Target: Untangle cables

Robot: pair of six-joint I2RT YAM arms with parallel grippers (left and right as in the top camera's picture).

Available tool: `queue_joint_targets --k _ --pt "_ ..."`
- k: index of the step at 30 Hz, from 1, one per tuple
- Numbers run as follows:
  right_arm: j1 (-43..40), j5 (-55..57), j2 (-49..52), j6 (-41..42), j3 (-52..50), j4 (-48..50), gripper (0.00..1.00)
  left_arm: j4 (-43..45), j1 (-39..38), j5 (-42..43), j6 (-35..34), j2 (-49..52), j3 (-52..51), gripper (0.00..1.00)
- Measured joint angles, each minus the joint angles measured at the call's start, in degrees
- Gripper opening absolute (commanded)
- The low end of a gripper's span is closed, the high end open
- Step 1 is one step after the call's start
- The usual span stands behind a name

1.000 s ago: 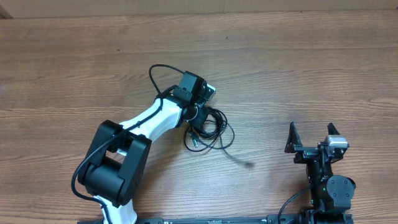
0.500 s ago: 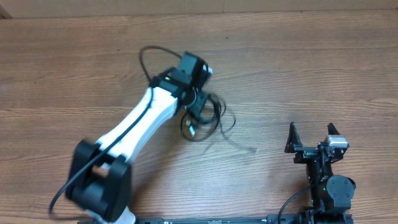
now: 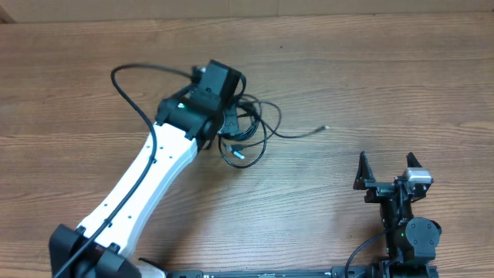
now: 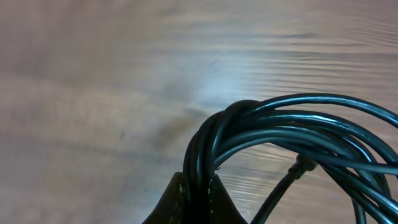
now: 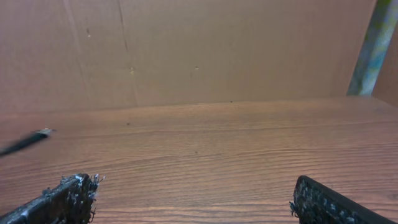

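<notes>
Left gripper is clenched on the cables, glossy black cords pinched together into one arching bundle above the table. Overhead shows what that close view cannot: tangled loops hang just right of the left arm near mid-table, with one strand trailing right to a pale tip. Right gripper stands spread wide and empty, well apart at the near right edge. Its own camera catches only a strand end at the far left.

Nothing you can read here, no legible text, label, brand, number or sign in your overhead view or either wrist view.
</notes>
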Motion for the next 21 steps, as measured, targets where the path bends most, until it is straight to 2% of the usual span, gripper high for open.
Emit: queue_joint_targets --k 2,6,8,9,14,16,17,18,21 --pt "0.0 0.0 0.0 0.0 0.0 0.0 1.00 0.0 0.0 -0.9 -6.5 1.3 -2.3 0.06" --pt "0.0 0.0 0.0 0.0 0.0 0.0 1.00 -0.2 0.0 -0.7 -17.9 5.4 -6.7 0.16" --pt "0.0 0.0 0.0 0.0 0.0 0.0 1.00 -0.2 0.0 -0.3 -20.8 7.4 -7.6 0.10" --pt "0.0 0.0 0.0 0.0 0.0 0.0 1.00 -0.3 0.0 0.0 -21.5 8.3 -7.6 0.09" --pt "0.0 0.0 0.0 0.0 0.0 0.0 1.00 -0.1 0.0 0.8 -22.6 10.6 -7.6 0.22" --pt "0.0 0.0 0.0 0.0 0.0 0.0 1.00 0.0 0.0 1.1 -22.6 10.6 -7.6 0.21" --pt "0.0 0.0 0.0 0.0 0.0 0.0 1.00 0.1 0.0 1.3 -22.5 10.6 -7.6 0.13" --pt "0.0 0.0 0.0 0.0 0.0 0.0 1.00 0.2 0.0 1.4 -22.6 10.6 -7.6 0.10" --pt "0.0 0.0 0.0 0.0 0.0 0.0 1.00 0.3 0.0 1.6 -22.6 10.8 -7.6 0.11"
